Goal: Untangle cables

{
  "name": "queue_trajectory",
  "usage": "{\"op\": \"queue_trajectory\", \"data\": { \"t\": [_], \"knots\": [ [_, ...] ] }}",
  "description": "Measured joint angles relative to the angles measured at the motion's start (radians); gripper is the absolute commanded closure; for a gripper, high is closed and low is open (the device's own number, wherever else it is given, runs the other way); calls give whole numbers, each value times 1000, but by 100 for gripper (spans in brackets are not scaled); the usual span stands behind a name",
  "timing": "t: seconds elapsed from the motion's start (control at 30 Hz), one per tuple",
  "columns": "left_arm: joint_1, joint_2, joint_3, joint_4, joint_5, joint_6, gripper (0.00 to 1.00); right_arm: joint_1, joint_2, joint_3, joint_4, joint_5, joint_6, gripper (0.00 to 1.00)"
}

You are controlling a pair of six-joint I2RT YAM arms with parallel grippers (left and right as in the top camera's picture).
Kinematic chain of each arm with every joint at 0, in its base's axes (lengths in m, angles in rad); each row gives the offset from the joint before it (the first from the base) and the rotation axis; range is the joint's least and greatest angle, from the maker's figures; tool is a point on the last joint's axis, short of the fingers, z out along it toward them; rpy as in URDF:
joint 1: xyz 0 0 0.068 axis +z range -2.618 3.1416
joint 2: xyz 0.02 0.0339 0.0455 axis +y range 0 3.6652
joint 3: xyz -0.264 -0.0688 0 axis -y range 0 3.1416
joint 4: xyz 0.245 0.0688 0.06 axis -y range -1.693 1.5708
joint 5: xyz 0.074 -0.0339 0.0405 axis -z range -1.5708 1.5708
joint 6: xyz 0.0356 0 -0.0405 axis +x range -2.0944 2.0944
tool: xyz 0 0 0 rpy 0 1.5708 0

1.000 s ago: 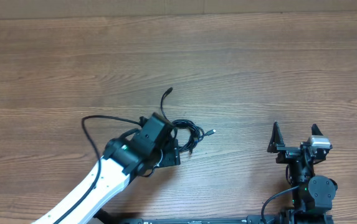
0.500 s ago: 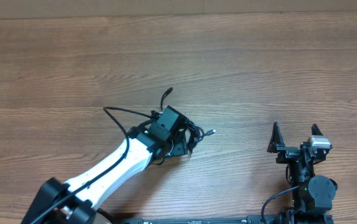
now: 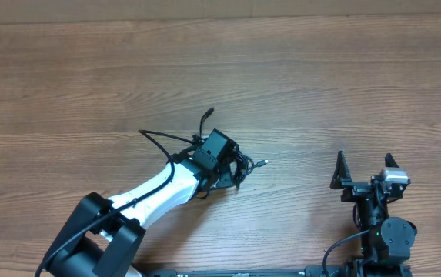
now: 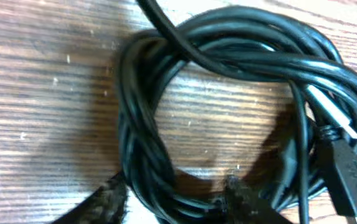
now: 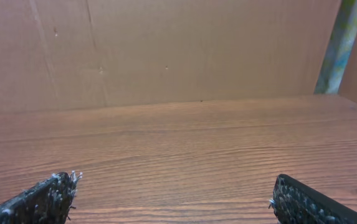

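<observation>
cables [image 4: 228, 37]: both black cords wound into one tight coil, strands crossing over each other, lying flat on the table [image 3: 320, 77] roughly mid-table, left of centre

a plug [image 4: 346, 180] sits at the coil's right edge in the left wrist view; from overhead one loose end [image 3: 207, 115] sticks out toward the far side, and a small connector [image 3: 260, 163] pokes out to the right

left gripper [image 4: 175, 193] is down on the coil, fingers [image 4: 113, 196] straddling its near arc, several strands between them; jaws part-way apart, can't tell whether they're pinching the strands or only bracketing them

right gripper [image 5: 175, 182] parked near the table's right front edge, well apart from the coil, jaws spread wide, nothing between them

step in hand, as a judgement: first grab on the tangle, no separation done, coil intact

next move calls for: left to clamp firmly on the bundle and pin or lift it, then right to come across and take a free end, probably the connector on the right since it's nearest, and pull it out through the loops

risk: left looks to have both cords in one bite, so pulling may just drag the whole coil
</observation>
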State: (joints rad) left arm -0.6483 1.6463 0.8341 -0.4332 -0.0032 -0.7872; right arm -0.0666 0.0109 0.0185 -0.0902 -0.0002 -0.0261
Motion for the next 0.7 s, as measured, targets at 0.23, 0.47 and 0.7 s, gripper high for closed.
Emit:
{"op": "queue_trajectory", "data": {
  "t": [0.23,0.47,0.7],
  "knots": [
    [0,8,0,11,-53,-43,94,0,0,0,0,0,0,0],
    [0,8,6,16,-62,-53,96,0,0,0,0,0,0,0],
    [0,8,6,16,-62,-60,96,0,0,0,0,0,0,0]
  ]
}}
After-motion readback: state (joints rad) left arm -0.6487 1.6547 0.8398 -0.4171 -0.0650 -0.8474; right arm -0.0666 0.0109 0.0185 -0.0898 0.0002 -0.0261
